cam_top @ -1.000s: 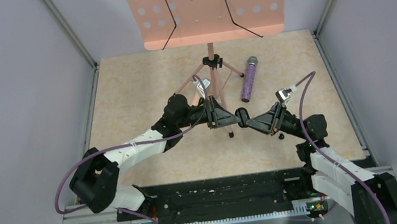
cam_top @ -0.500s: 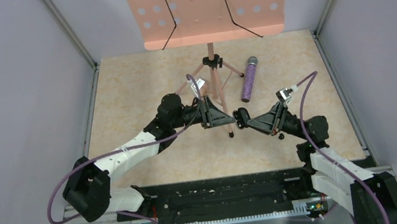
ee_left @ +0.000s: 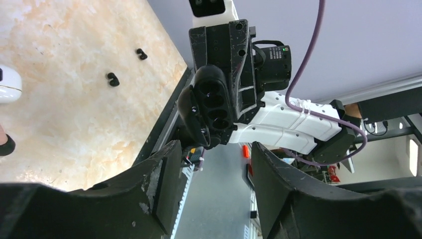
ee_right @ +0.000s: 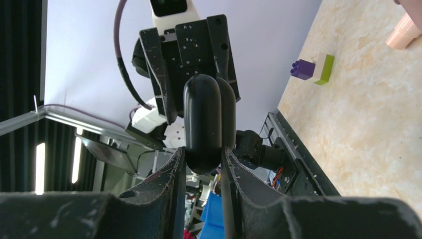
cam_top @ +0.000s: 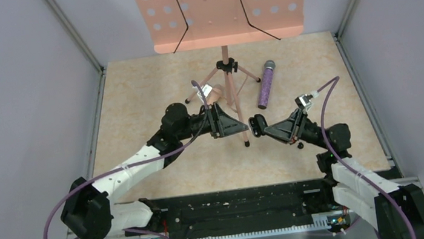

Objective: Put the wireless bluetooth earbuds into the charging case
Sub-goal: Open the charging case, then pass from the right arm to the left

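Steadiness is what I am prioritising, my right gripper (ee_right: 203,158) clamping the charging case (ee_right: 201,119) at centre frame, its open wells facing my left gripper (ee_left: 214,164), which is gaping empty; earbuds I cannot make out.

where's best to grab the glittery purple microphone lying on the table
I'd grip the glittery purple microphone mid-handle, coming straight down from above, jaws across its narrow width: it lies flat, a long slim cylinder, grey head pointing away.

No text, label or number is legible.
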{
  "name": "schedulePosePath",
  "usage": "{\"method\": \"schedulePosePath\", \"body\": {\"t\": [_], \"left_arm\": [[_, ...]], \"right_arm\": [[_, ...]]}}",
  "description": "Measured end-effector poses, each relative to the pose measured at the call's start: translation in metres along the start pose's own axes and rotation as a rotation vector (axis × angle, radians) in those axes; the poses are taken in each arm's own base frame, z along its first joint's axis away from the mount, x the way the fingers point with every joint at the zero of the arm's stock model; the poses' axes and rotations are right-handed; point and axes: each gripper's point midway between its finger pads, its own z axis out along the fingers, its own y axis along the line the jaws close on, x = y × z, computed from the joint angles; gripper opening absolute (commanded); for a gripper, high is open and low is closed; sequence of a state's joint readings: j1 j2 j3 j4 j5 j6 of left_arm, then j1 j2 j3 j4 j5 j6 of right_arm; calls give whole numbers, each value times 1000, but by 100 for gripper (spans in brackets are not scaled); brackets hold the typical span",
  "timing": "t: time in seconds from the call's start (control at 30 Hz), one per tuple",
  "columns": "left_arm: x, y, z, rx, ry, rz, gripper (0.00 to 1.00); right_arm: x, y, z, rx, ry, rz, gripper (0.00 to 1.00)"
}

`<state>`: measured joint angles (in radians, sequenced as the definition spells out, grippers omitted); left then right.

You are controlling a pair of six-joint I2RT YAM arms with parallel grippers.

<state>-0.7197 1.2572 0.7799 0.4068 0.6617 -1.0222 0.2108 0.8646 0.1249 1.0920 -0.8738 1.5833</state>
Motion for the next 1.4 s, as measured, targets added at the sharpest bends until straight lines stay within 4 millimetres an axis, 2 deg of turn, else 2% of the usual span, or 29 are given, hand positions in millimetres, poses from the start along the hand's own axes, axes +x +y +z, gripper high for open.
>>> {"method": "schedulePosePath", "body": {"t": [0.1, 0.3, 0.47, 0.63, 1.07, 1.4], "left_arm": [[2, 2, -6, 12, -47, 5, 62], [14, 21, -16, 21, -111, -23, 64], [6, 0, -15, 110, -164, 38, 65], [5, -15, -12, 165, -189, 96, 65], [-2, 1, 11, 158, -199, 85, 66], [-10, -4, 20, 232, -221, 44, 59]], "right_arm": [[-2, 3, 1, -12, -11, 8, 0], [-10, 11, 5, -68, -21, 90, 0], [-17, 0, 9, -50, -31, 226, 0], [-17, 10, 8, -83, -24, 236, 0], [-16, 17, 7, -101, -18, 253, 0], [-15, 22, 6, -113, -15, 252, 0]]}}
